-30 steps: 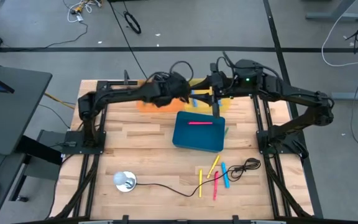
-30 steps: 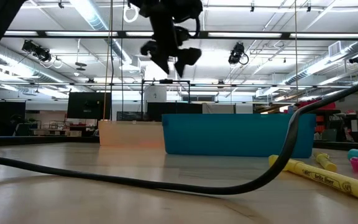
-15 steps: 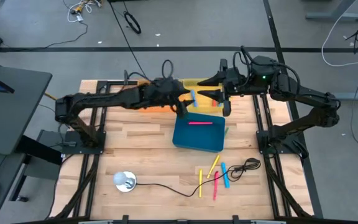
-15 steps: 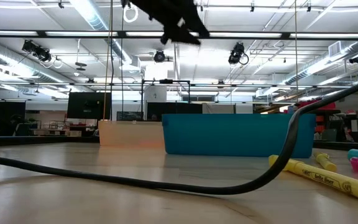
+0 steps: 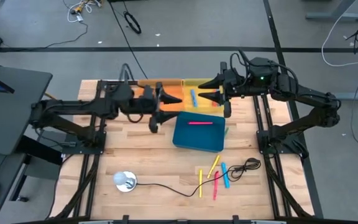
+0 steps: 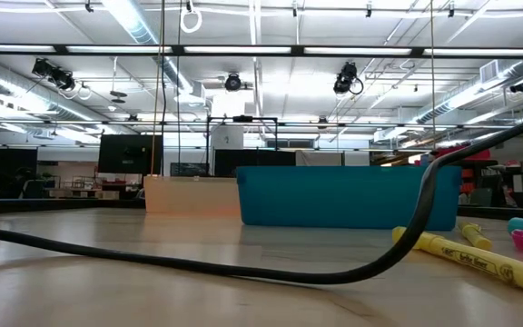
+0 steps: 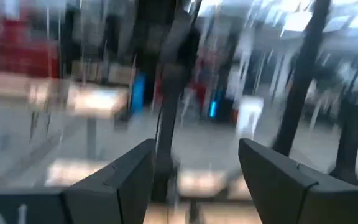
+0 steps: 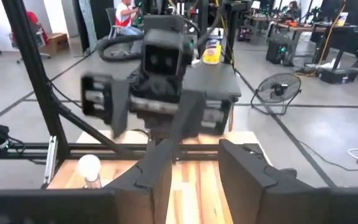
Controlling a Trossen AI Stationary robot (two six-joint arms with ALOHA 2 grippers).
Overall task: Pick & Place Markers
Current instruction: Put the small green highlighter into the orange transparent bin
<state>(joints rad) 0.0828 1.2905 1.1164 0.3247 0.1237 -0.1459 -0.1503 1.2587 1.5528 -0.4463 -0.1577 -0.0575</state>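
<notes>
1. From where I stand both arms are up at the far side of the table; the left gripper [image 5: 160, 107] hangs over the wood just beside the blue bin [image 5: 199, 132], fingers spread and holding nothing; the right gripper [image 5: 219, 94] hovers by the bin's far edge, also spread apart and empty.
2. One pink marker [image 5: 199, 122] already lies inside the bin; a blue marker [image 5: 192, 98] rests in the yellow tray [image 5: 201, 84] behind it, next to an orange tray [image 5: 169, 94].
3. The loose markers [image 5: 214, 177], yellow, pink and blue, sit in a small heap near the front edge, right against a coiled black cable [image 5: 244, 167]; a small white object [image 5: 125, 181] lies further left on that cable.
4. My guess is the next step is a fresh pick; to do it well, go for a marker on the outside of the heap, come straight down across its length, and keep the fingers off the cable; lift before swinging towards the bin.
</notes>
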